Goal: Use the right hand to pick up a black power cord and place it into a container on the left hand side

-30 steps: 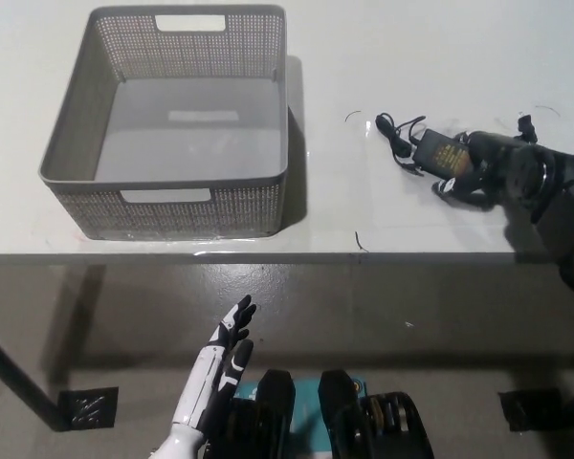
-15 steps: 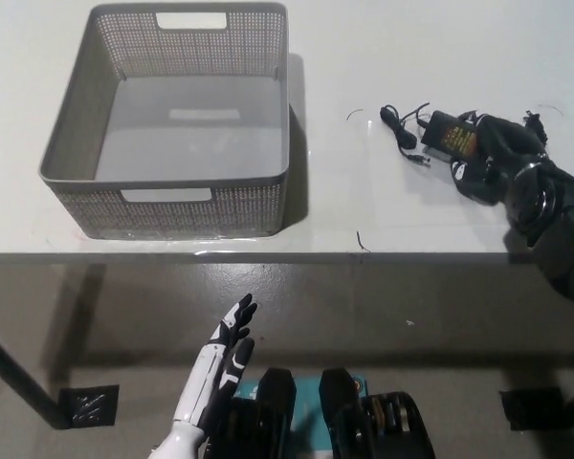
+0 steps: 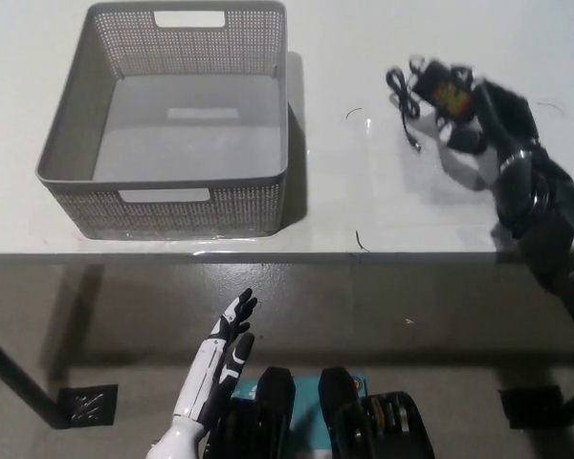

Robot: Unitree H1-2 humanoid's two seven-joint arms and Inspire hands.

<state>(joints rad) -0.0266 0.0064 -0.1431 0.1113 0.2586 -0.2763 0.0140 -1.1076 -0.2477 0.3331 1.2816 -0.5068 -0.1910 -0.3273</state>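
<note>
**Power cord comes up off the table in the black hand**

The right hand (image 3: 478, 110) has its fingers closed on the black power cord (image 3: 438, 88), gripping the adapter brick with its yellow label. A second ago the brick lay flat on the white table (image 3: 364, 191) under the hand; half a second ago it was only just starting to move. Now it sits higher and further back in the view, blurred by motion, and its shadow falls on the table apart from it, so it looks lifted clear. The thin cable with its plug hangs in a loop off the left of the brick.

The grey basket (image 3: 163, 115) stands empty on the left of the table, well apart from the cord, unmoved. The white left hand (image 3: 225, 335) rests below the table edge, fingers spread, as before.
</note>
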